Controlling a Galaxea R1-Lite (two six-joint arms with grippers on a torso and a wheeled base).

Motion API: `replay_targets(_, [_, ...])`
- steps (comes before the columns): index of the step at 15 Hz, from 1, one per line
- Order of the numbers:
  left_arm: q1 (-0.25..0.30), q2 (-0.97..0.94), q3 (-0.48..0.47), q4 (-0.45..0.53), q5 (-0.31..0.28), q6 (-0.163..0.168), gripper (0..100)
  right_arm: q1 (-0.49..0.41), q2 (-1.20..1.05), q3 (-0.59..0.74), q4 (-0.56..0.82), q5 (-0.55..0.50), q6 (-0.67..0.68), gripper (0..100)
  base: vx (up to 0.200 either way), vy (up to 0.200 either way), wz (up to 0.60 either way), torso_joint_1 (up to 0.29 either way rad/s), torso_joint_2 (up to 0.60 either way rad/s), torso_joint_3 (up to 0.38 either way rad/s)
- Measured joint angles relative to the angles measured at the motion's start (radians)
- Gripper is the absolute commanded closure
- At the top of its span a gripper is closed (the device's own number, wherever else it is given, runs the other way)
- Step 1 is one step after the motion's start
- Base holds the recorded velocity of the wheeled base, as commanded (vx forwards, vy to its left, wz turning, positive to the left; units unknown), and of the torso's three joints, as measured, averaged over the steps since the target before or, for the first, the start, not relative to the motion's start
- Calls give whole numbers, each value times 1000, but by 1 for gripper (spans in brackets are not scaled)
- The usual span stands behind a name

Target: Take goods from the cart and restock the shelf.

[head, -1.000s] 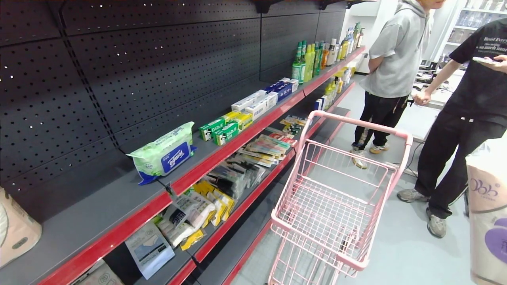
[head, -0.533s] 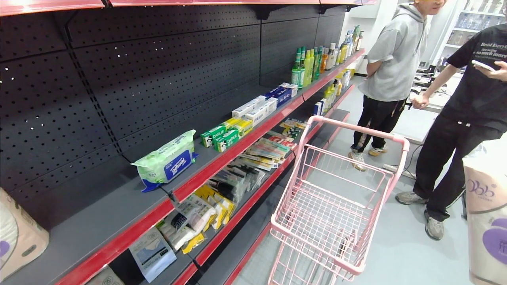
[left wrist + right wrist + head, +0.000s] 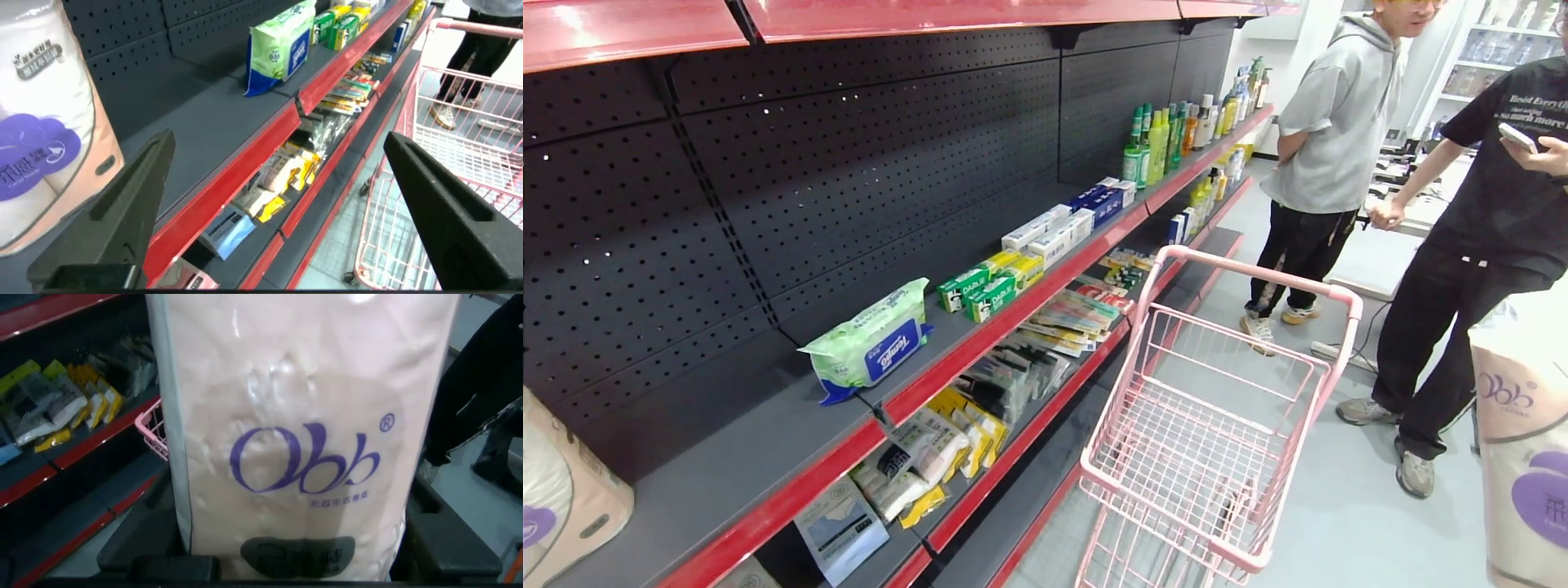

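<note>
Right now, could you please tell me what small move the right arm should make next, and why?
Probably carry the held paper-roll pack across toward the bare shelf stretch beside the wipes pack: the pink cart is empty, and that shelf space is free.

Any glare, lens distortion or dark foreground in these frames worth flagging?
Head view: overhead light glares off the red top shelf; the wide lens makes the shelf post slant. Right wrist view: the paper roll pack sits close to the lens, shiny patches on its wrap. Left wrist view: the left claw looks dark, almost a silhouette.
</note>
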Motion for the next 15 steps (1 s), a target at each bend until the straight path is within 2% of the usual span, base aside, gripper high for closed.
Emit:
replay_targets(3, [0,0,0,0,0,0,0,-1,10,0,-1,-2,-5,100,0,0,0,30,-54,-27])
replay_targets(15, [0,0,0,0,0,0,0,-1,17,7,0,-17,-15,100,0,0,600,2,-1,4])
